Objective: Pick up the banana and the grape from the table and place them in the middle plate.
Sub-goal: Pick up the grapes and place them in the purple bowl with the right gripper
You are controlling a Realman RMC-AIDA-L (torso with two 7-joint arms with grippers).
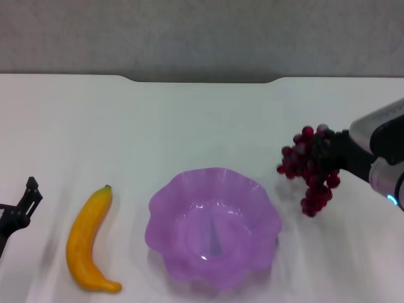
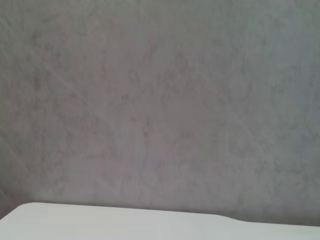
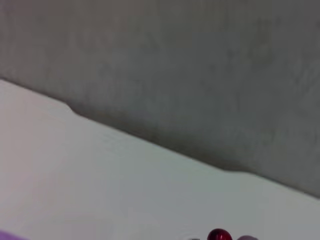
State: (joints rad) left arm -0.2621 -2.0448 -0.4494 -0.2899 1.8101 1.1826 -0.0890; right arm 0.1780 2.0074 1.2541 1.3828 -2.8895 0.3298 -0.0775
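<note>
The banana [image 1: 87,241] lies on the white table [image 1: 189,120], left of the purple scalloped middle plate [image 1: 213,226], with its green stem tip pointing away from me. My right gripper [image 1: 324,153] comes in from the right edge and is shut on the grape bunch [image 1: 307,169]. The bunch hangs from the gripper just right of the plate's far rim. One red grape [image 3: 218,235] peeks into the right wrist view. My left gripper [image 1: 24,203] sits low at the left edge, a short way left of the banana. The plate holds nothing.
The table's notched far edge [image 1: 202,80] meets a grey wall [image 1: 202,31]. The left wrist view shows only that wall [image 2: 160,100] and a strip of table [image 2: 100,222].
</note>
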